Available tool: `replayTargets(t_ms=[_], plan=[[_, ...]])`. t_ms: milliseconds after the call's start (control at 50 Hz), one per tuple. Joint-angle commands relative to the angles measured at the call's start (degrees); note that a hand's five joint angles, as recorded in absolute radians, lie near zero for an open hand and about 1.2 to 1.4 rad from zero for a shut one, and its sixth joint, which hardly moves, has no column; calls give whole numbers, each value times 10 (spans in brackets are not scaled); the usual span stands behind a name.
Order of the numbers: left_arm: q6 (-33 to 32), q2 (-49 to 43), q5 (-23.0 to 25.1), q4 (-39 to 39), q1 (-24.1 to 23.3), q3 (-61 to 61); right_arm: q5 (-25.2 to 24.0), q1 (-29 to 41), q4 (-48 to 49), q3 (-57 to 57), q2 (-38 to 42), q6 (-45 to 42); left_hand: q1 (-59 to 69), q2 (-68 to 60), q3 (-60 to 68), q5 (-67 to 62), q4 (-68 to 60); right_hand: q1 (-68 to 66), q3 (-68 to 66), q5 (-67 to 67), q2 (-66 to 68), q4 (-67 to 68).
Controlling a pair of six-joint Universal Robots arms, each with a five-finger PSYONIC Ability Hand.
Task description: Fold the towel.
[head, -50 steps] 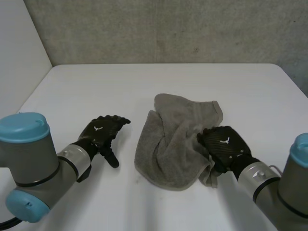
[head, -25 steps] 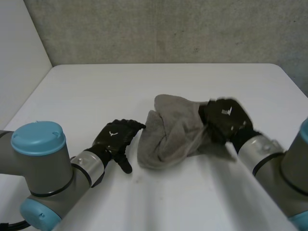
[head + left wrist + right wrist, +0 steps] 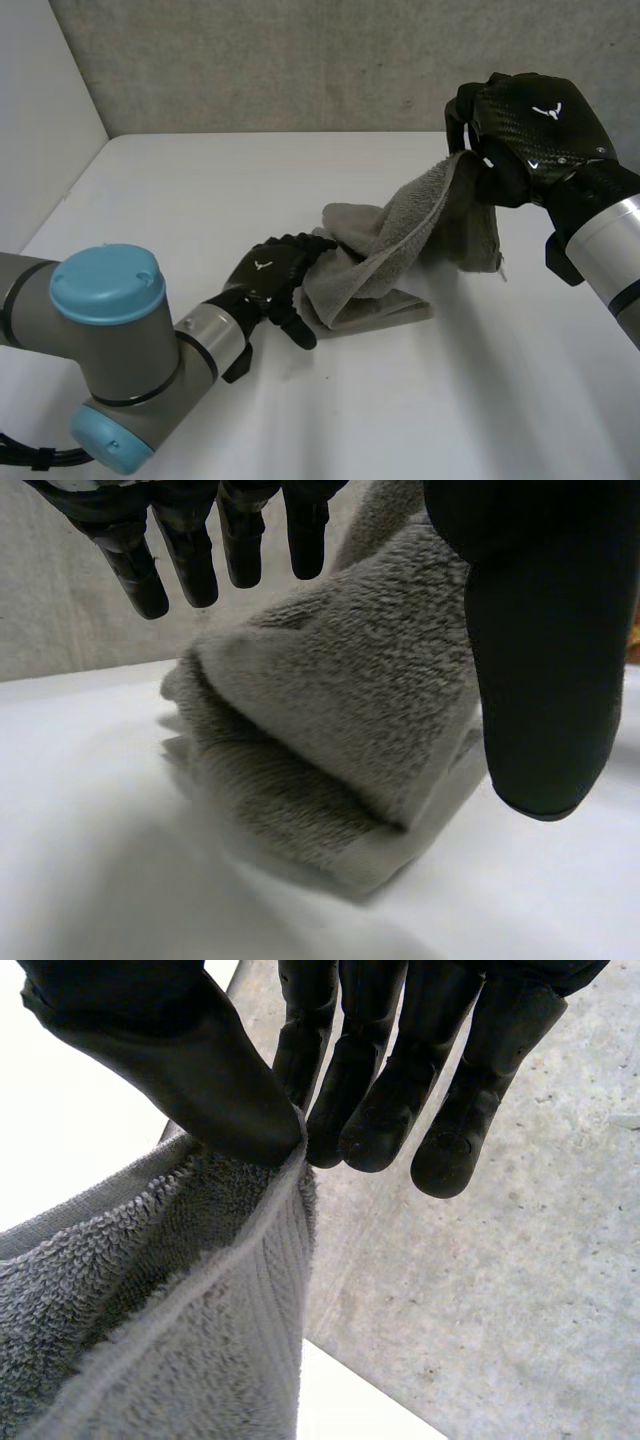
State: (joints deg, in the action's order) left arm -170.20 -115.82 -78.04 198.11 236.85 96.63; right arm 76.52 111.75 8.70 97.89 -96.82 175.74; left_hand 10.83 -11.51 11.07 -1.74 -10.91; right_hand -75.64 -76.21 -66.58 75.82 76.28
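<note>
A grey towel [image 3: 390, 255] lies bunched on the white table [image 3: 160, 190], with one end lifted high to the right. My right hand [image 3: 530, 130] holds that raised end well above the table. In the right wrist view the thumb [image 3: 190, 1070] pinches the towel's hem [image 3: 220, 1290] against the fingers. My left hand [image 3: 270, 285] hovers low above the table with straight fingers, touching the towel's left lower fold. In the left wrist view the fingers [image 3: 190, 550] and thumb [image 3: 535, 660] stand spread around the folded towel [image 3: 330, 740].
A grey wall [image 3: 300, 60] runs behind the table's far edge. Bare table [image 3: 450, 400] lies in front of the towel and to its left.
My right hand shut on the towel's edge and lifted it up and to the right. My left hand moved right above the table to the towel's lower fold.
</note>
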Motion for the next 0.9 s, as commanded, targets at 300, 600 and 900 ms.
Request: replayTargets(t_ms=[300,600,900], plan=[[99,-86,-157,6,-60,-94,2,-2,-15,23,-28,0,472,-465,470,-463,-471,-44,-38,-34,42,37],[62,51,-278,41,11,-47,-1,-7,-20,-18,-69,-3,692,-685,689,-683,-691,-44,-38,-34,42,37],[-138,293,-123,-91,14,-244,-36,-7,-229,-381,-24,-27,692,-685,689,-683,-691,-44,-38,-34,42,37]])
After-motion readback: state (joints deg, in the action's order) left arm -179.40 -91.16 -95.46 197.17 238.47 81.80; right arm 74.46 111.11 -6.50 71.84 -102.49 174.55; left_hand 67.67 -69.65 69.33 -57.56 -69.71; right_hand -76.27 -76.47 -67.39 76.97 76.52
